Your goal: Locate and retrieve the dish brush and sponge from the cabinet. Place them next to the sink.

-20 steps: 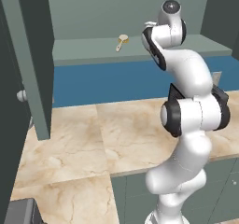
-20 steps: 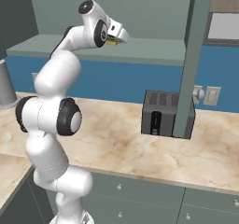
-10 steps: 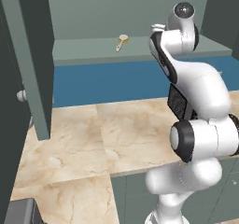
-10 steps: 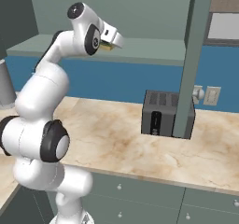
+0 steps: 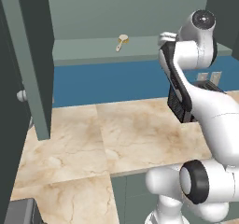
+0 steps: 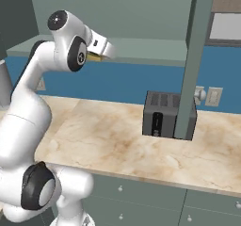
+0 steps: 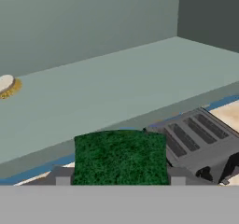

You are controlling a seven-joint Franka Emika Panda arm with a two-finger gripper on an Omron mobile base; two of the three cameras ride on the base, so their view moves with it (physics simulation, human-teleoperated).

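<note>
White rounded arm (image 5: 212, 111), dark joints

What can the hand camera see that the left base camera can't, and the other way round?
Hand view: the sponge, green side facing the camera, held in the gripper. Left base view: the cabinet door with its white knob. Both: the toaster and the dish brush lying on the cabinet shelf.
</note>
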